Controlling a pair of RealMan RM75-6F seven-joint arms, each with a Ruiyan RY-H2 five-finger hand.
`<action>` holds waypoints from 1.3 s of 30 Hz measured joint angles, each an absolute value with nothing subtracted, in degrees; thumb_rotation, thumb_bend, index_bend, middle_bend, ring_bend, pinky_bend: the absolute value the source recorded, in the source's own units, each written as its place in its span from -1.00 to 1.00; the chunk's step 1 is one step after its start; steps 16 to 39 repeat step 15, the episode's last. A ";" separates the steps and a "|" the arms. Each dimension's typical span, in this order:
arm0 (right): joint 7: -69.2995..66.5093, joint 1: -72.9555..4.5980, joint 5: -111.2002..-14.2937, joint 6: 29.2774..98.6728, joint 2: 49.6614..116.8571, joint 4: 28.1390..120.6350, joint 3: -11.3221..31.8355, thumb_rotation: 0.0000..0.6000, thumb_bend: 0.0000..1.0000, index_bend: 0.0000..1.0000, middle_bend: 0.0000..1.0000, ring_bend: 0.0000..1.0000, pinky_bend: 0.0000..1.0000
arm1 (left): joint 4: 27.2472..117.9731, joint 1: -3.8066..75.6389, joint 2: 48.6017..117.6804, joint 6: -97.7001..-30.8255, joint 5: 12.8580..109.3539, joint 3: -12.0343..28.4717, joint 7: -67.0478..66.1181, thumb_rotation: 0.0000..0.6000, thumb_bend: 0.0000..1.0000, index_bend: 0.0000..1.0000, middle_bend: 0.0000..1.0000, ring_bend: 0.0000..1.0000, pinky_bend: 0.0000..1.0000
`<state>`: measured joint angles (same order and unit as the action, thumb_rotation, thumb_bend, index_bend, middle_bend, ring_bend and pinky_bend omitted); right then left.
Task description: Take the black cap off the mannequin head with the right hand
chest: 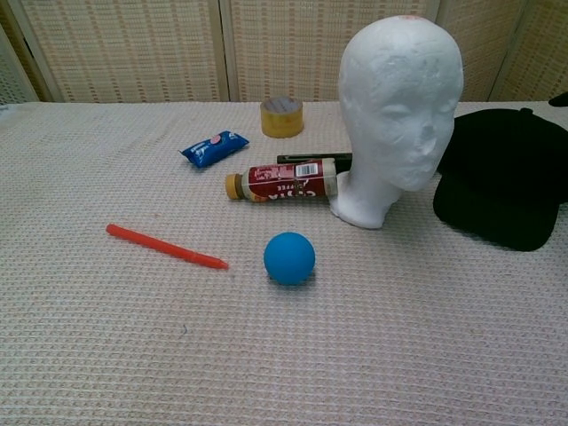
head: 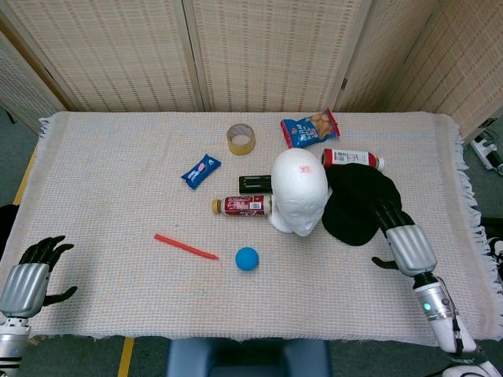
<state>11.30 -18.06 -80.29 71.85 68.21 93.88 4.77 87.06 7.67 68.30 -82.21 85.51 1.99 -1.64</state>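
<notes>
The black cap (head: 354,206) lies flat on the cloth just right of the bare white mannequin head (head: 299,192), which stands upright. In the chest view the cap (chest: 501,186) rests beside the head (chest: 399,106) with its brim toward me and no hand on it. My right hand (head: 401,236) sits at the cap's near right edge, fingers spread, its fingertips reaching over the rim and the thumb apart; it holds nothing. My left hand (head: 31,275) hovers off the table's front left corner, empty with fingers apart.
A brown bottle (head: 242,206) and a black bar (head: 255,184) lie left of the mannequin head. A red-labelled bottle (head: 351,159) lies behind the cap. A tape roll (head: 240,138), snack bag (head: 310,128), blue packet (head: 200,170), red pen (head: 185,247) and blue ball (head: 247,258) are scattered around.
</notes>
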 measured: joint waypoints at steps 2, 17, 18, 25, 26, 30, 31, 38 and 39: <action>11.59 -16.77 -81.21 74.69 66.74 95.22 4.59 1.00 -0.99 -0.94 -0.68 -0.62 -0.33 | 87.17 7.61 68.20 -82.41 85.56 2.00 -1.64 1.00 -0.84 -0.48 -0.65 -0.74 -0.62; 12.70 -3.71 -90.60 92.70 62.31 98.90 -1.14 1.00 -0.86 -0.85 -0.60 -0.73 -0.39 | 88.14 7.07 69.00 -84.10 85.60 2.38 -3.25 1.00 -0.84 -0.49 -0.65 -0.74 -0.62; 12.70 -3.71 -90.60 92.70 62.31 98.90 -1.14 1.00 -0.86 -0.85 -0.60 -0.73 -0.39 | 88.14 7.07 69.00 -84.10 85.60 2.38 -3.25 1.00 -0.84 -0.49 -0.65 -0.74 -0.62; 12.70 -3.71 -90.60 92.70 62.31 98.90 -1.14 1.00 -0.86 -0.85 -0.60 -0.73 -0.39 | 88.14 7.07 69.00 -84.10 85.60 2.38 -3.25 1.00 -0.84 -0.49 -0.65 -0.74 -0.62; 12.70 -3.71 -90.60 92.70 62.31 98.90 -1.14 1.00 -0.86 -0.85 -0.60 -0.73 -0.39 | 88.14 7.07 69.00 -84.10 85.60 2.38 -3.25 1.00 -0.84 -0.49 -0.65 -0.74 -0.62; 12.70 -3.71 -90.60 92.70 62.31 98.90 -1.14 1.00 -0.86 -0.85 -0.60 -0.73 -0.39 | 88.14 7.07 69.00 -84.10 85.60 2.38 -3.25 1.00 -0.84 -0.49 -0.65 -0.74 -0.62; 12.70 -3.71 -90.60 92.70 62.31 98.90 -1.14 1.00 -0.86 -0.85 -0.60 -0.73 -0.39 | 88.14 7.07 69.00 -84.10 85.60 2.38 -3.25 1.00 -0.84 -0.49 -0.65 -0.74 -0.62; 12.70 -3.71 -90.60 92.70 62.31 98.90 -1.14 1.00 -0.86 -0.85 -0.60 -0.73 -0.39 | 88.14 7.07 69.00 -84.10 85.60 2.38 -3.25 1.00 -0.84 -0.49 -0.65 -0.74 -0.62; 12.70 -3.71 -90.60 92.70 62.31 98.90 -1.14 1.00 -0.86 -0.85 -0.60 -0.73 -0.39 | 88.14 7.07 69.00 -84.10 85.60 2.38 -3.25 1.00 -0.84 -0.49 -0.65 -0.74 -0.62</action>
